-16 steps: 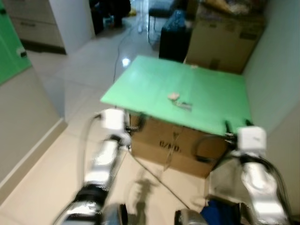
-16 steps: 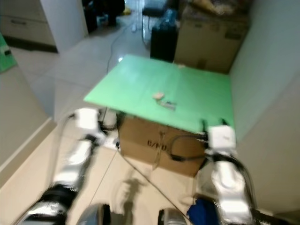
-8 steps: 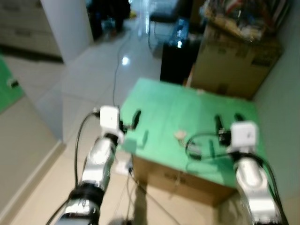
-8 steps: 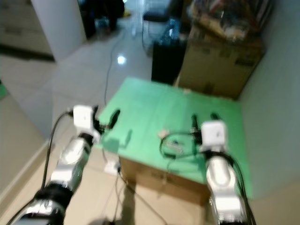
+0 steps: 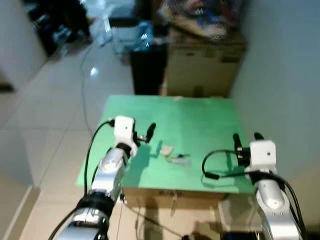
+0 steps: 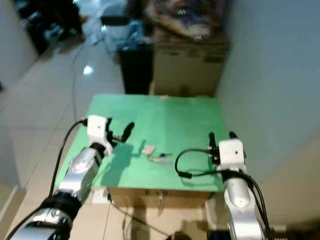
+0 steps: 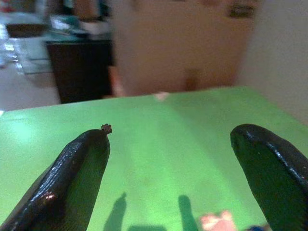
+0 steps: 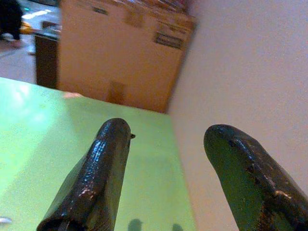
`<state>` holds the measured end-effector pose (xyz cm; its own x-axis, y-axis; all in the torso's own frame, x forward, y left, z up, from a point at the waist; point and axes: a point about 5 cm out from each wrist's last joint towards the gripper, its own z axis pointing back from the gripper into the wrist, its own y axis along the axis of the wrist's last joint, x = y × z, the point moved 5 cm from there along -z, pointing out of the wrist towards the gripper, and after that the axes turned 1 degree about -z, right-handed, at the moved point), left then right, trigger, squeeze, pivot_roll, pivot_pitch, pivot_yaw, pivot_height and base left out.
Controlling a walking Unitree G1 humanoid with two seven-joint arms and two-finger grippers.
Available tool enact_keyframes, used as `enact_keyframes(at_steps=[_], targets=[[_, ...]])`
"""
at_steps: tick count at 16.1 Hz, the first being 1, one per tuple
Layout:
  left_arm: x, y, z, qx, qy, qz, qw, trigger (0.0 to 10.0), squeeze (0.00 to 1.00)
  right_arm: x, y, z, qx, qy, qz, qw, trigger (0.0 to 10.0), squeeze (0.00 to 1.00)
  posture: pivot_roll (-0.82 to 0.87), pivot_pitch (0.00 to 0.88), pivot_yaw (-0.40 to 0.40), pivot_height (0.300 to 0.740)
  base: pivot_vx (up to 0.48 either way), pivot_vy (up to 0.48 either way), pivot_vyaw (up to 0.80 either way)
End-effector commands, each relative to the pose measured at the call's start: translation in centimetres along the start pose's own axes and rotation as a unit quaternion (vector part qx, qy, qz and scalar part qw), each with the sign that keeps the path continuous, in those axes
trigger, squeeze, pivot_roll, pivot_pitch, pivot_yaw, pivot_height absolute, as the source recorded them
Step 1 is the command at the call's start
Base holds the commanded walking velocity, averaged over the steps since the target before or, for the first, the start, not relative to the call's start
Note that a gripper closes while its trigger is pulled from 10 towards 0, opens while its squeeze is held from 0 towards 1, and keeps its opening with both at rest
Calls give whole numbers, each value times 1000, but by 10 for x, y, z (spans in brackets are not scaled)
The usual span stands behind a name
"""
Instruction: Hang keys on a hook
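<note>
A green bench point(image 5: 200, 112) resting on a cardboard box point(image 5: 170, 192) serves as the landmark here, standing against a pale wall point(image 5: 280, 75) on the robot's right. The keys point(image 5: 180, 159) lie on the bench top near its front edge, roughly midway across, with a small pale tag point(image 5: 166, 149) touching or just beside them on the left; the pictures are too soft to tell which. The left hand point(image 5: 149, 132) hovers over the front left part of the bench, near the keys but apart from them, its two black fingers point(image 7: 77, 178) spread wide with nothing between them; in the left wrist view the pale tag point(image 7: 217, 221) peeks in just ahead of the fingers on the green surface. The right hand point(image 5: 246, 138) hangs over the front right part of the bench, close to the wall, its fingers point(image 8: 101, 173) also spread wide and empty, well apart from the keys. A black cable point(image 5: 215, 167) loops from the right wrist over the bench's front right corner. Behind the bench stand a large brown carton point(image 5: 202, 67) and, left of that, a dark cabinet point(image 5: 147, 67). Pale floor tiles point(image 5: 55, 115) stretch away to the left of the bench.
</note>
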<state>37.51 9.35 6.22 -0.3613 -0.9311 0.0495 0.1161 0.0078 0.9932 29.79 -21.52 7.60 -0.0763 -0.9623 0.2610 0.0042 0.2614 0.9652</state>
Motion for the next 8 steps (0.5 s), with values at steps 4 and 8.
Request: enact_keyframes(at_steps=[4,8], targets=[[-8,-2,-17,-60,23,-32,997,10000,0,-2,-1,2,-6,6,-13,1000,10000,0,-180,0,27,736,0,0,-691],[-44,25,-28,-56,138,-3,989,10000,0,-14,1,9,-16,51,-24,998,10000,0,-202,37,17,736,0,0,0]])
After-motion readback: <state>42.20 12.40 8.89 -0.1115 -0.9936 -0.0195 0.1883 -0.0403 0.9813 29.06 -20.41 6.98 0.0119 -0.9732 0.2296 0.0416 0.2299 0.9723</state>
